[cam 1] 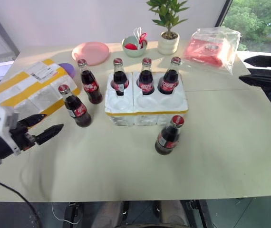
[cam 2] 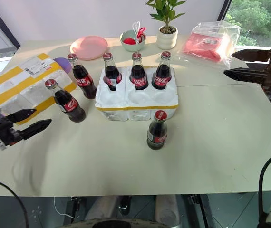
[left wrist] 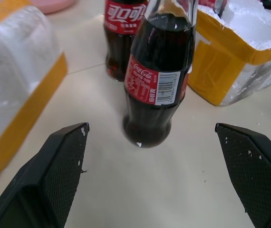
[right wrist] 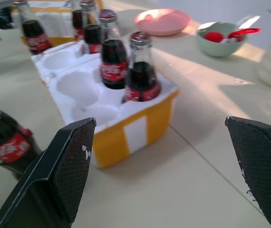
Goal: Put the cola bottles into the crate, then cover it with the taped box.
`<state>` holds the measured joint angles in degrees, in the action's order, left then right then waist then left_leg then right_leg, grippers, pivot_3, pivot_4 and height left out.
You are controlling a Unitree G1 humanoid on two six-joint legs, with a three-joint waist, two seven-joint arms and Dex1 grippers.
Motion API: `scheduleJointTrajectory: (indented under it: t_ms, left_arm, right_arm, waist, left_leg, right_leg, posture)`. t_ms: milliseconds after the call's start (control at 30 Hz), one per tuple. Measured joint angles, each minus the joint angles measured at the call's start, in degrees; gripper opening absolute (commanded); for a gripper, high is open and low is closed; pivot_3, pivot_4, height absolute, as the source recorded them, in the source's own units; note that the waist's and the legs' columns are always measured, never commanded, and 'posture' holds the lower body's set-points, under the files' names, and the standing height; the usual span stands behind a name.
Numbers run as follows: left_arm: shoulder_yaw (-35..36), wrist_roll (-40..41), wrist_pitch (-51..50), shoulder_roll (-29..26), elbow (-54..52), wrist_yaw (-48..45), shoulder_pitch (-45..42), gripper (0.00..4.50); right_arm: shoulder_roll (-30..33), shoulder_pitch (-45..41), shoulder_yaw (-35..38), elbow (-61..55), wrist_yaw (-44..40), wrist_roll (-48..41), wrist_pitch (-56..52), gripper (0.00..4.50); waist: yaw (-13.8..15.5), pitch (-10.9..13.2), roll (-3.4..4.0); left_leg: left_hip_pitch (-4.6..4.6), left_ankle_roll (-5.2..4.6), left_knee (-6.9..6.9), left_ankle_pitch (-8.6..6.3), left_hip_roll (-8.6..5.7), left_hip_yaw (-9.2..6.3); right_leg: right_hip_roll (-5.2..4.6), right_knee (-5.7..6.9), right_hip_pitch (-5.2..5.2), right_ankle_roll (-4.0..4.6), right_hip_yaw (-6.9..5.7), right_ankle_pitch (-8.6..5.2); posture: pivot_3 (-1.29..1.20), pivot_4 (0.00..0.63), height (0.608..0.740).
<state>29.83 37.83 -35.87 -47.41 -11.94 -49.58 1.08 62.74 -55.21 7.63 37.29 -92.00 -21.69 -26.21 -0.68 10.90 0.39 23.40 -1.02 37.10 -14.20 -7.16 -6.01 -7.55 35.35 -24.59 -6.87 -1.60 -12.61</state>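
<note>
The crate (cam 1: 145, 105), white foam with a yellow band, sits mid-table. Three cola bottles (cam 1: 146, 76) stand in its far wells; the near wells (right wrist: 81, 85) are empty. Two more bottles (cam 1: 90, 81) (cam 1: 76, 107) stand on the table left of it, and one (cam 1: 168, 135) stands in front. The taped box (cam 1: 28, 90) lies at the far left. My left gripper (cam 1: 50, 124) is open low at the left, with the nearest left bottle (left wrist: 157, 80) just ahead of its fingers. My right gripper (cam 2: 229, 62) hangs open at the right, above the table, pointing toward the crate (right wrist: 135, 128).
Along the far side are a pink plate (cam 1: 91, 52), a green bowl (cam 1: 134, 46) with red items, a potted plant (cam 1: 168, 33) and a clear bag with red contents (cam 1: 211, 47). A purple object (cam 1: 68, 70) peeks out behind the taped box.
</note>
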Motion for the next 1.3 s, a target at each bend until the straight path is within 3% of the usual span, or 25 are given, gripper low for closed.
scheduleJointTrajectory:
  t_ms: [267, 700, 833, 1133, 1300]
  left_arm:
    - [-12.2, -6.2, 5.6, 1.5, 12.5, -2.4, -14.4, 4.45]
    - [-18.9, -10.7, 10.2, 5.5, 23.3, -5.2, -23.4, 4.45]
    - [-18.8, -10.9, 10.4, 5.7, 23.6, -5.7, -23.6, 2.79]
    - [-18.5, -6.7, 2.2, 2.4, 17.8, -10.0, -23.4, 2.82]
    - [-18.5, -0.6, -6.2, -2.3, 13.0, -15.2, -30.5, 2.82]
  right_arm:
    - [-1.7, 2.0, -1.7, -11.8, -0.2, -4.9, -6.2, 4.50]
    - [-2.0, 5.8, 0.5, -21.5, 4.2, -10.1, -13.2, 4.50]
    - [-2.0, 6.5, 1.2, -22.5, 5.4, -10.8, -13.4, 4.50]
    - [-2.0, 9.9, 2.0, -23.7, 6.7, -11.1, -12.7, 4.50]
    - [-2.0, 11.7, 2.1, -23.7, 6.8, -11.1, -11.6, 4.50]
  waist:
    - [0.1, 0.0, 0.00]
    - [0.1, 0.0, -0.01]
    - [0.1, 0.0, -0.01]
    - [0.0, 0.1, -0.16]
    - [0.2, 0.2, -0.36]
  left_leg:
    - [0.00, 0.05, 0.05, 0.05, -0.02, 0.00]
    - [0.02, -0.08, 0.09, 0.14, -0.02, 0.00]
    - [0.02, -0.09, 0.09, 0.14, -0.02, 0.00]
    - [0.09, -0.09, 0.10, 0.15, -0.03, -0.01]
    - [0.10, -0.06, 0.20, 0.17, -0.04, -0.01]
  right_leg:
    - [0.01, 0.18, -0.05, -0.01, -0.05, 0.01]
    - [-0.03, 0.30, -0.11, -0.01, -0.05, 0.02]
    - [-0.03, 0.33, -0.12, -0.01, -0.04, 0.02]
    - [-0.02, 0.38, -0.21, -0.02, -0.04, 0.02]
    - [0.02, 0.50, -0.21, -0.01, -0.05, 0.02]
  posture:
    - [0.00, 0.150, 0.740]
    - [0.00, 0.150, 0.740]
    - [0.00, 0.150, 0.740]
    - [0.00, 0.150, 0.740]
    - [0.00, 0.150, 0.740]
